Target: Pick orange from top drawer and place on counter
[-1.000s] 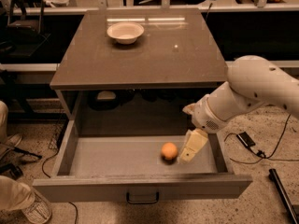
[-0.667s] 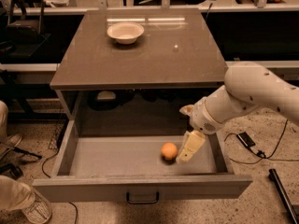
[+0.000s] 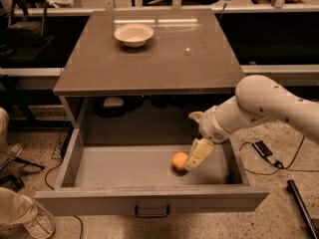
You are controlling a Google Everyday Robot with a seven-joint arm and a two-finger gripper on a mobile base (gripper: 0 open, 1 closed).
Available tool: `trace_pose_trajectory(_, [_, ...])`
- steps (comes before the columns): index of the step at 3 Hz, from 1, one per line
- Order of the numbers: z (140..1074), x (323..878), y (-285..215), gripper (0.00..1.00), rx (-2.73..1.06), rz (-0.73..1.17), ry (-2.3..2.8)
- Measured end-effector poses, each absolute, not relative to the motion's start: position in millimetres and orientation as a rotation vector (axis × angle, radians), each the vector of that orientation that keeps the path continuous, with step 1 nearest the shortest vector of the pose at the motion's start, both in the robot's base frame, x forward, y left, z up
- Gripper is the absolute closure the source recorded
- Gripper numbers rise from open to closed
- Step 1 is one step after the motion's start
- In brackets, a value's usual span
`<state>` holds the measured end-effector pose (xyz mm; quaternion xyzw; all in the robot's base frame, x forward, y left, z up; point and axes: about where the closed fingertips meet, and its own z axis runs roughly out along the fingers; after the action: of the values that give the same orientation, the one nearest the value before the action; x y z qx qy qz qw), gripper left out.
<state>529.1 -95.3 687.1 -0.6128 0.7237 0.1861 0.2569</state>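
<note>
The orange [image 3: 179,161] lies on the grey floor of the open top drawer [image 3: 124,166], right of centre and near the front wall. My gripper [image 3: 194,142] is down inside the drawer, coming in from the right on the white arm. It is open. Its lower cream finger [image 3: 199,154] stands right beside the orange on its right side, touching or nearly touching it. The other finger [image 3: 195,116] sticks out higher up, toward the drawer's back. The counter [image 3: 164,59] spreads above the drawer.
A shallow white bowl [image 3: 133,34] sits on the counter at the back left. The drawer front carries a small dark handle [image 3: 152,212]. Cables [image 3: 271,158] and a dark bar [image 3: 301,208] lie on the floor at the right. A shoe [image 3: 37,222] is at the lower left.
The gripper has shifted a little left, moving in close to the orange's right side. The orange has stayed where it was.
</note>
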Motion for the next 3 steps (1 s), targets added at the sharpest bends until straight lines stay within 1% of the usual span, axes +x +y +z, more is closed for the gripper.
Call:
trace_pose_trajectory(2, [625.5, 542.1, -90.1, 0.00, -1.683, 0.546, 1.930])
trace_pose_trajectory(3, [621.8, 537.0, -88.6, 0.00, -1.684, 0.542, 1.921])
